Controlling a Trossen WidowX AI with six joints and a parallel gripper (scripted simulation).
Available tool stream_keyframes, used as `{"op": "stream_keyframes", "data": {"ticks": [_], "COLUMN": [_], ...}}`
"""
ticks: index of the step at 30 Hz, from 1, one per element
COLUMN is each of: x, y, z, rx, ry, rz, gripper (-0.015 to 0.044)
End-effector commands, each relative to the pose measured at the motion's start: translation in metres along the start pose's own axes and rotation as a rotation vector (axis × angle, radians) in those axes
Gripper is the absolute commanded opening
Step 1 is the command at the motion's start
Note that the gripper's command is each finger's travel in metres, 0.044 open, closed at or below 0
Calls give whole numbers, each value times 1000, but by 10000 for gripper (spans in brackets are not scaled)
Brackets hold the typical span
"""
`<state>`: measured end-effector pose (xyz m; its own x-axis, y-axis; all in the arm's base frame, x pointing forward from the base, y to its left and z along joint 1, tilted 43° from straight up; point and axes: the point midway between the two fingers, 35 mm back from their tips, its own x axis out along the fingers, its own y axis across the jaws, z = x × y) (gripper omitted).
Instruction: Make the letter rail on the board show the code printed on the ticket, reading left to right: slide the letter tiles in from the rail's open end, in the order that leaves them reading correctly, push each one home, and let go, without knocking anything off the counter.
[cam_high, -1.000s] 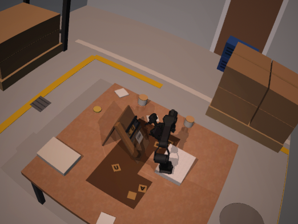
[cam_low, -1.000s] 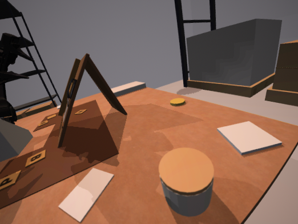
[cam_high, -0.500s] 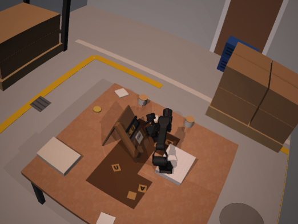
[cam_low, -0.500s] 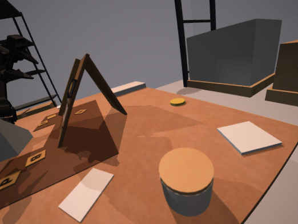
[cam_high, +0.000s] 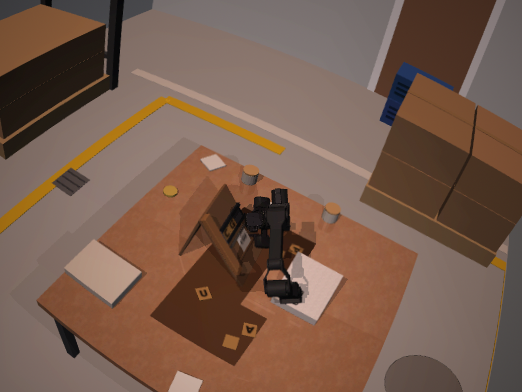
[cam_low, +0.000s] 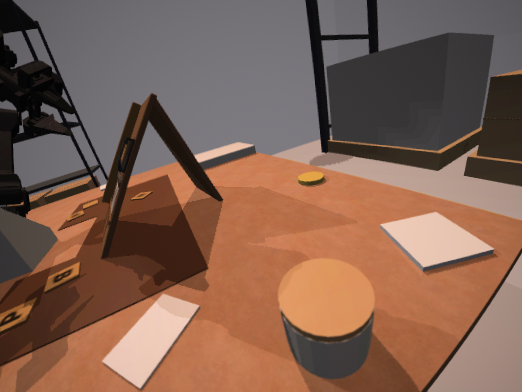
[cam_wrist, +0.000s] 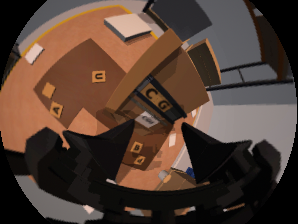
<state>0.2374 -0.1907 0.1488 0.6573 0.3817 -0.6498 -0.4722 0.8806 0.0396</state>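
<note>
Wrist view: the gripper stands open, its fingers apart with nothing between. Tiles C and G sit in the rail; tile U lies toward ten o'clock.

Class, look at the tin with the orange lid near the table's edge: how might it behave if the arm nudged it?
The tin would probably slide upright under a low push, since it is squat and flat-lidded. Knocked over, it could well roll, as its sides are round.
</note>
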Motion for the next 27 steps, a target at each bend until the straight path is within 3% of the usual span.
{"op": "stream_keyframes", "data": {"ticks": [1, 15, 27], "x": [2, 16, 31], "y": [-2, -9, 0], "z": [6, 37, 93], "rx": [83, 469, 789], "ry": [30, 85, 19], "rz": [-24, -139, -215], "gripper": [340, 340, 340]}}
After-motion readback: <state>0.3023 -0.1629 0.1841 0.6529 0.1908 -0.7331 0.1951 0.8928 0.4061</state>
